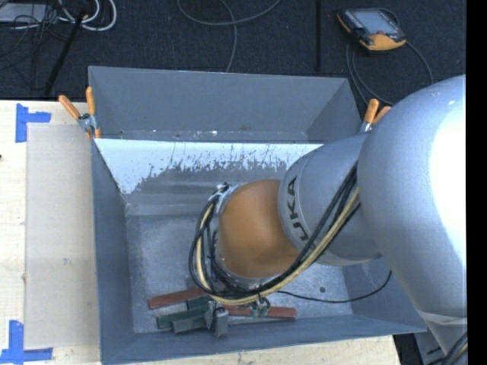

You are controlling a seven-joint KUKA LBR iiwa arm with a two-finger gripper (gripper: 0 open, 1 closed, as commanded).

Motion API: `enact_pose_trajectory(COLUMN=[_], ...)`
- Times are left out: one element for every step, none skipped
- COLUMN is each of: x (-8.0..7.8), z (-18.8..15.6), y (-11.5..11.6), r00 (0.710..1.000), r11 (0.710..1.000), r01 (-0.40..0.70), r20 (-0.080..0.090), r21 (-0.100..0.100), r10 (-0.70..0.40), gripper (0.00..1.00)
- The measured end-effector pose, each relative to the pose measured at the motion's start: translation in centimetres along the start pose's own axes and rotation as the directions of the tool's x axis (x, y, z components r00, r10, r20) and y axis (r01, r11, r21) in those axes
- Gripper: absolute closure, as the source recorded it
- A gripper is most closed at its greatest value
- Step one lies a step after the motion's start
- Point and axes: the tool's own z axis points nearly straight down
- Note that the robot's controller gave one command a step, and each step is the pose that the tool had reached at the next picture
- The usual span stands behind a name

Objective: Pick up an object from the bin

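Observation:
My gripper [221, 319] is low at the bin's front, just under the arm's orange cover, which hides most of it. It stands right over a small cluster of things. A reddish-brown flat bar [172, 301] lies to its left. Two dark green blocks [183, 322] lie just in front of that bar, touching the gripper's lower end. A second reddish-brown bar [278, 312] sticks out to the right from under the gripper. Whether anything is held is hidden.
The arm and its cable loops fill the bin's middle and right. The bin's front wall is very close in front of the cluster. The grey floor at the left and the sloped back wall are bare.

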Motion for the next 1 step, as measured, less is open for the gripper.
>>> enact_pose_trajectory(x=[-0.46], z=[-3.80], y=[-1.17], r00=[1.000], r11=[1.000], r01=[-0.016], r20=[0.004], r21=[0.001], r10=[0.016], gripper=[1.00])
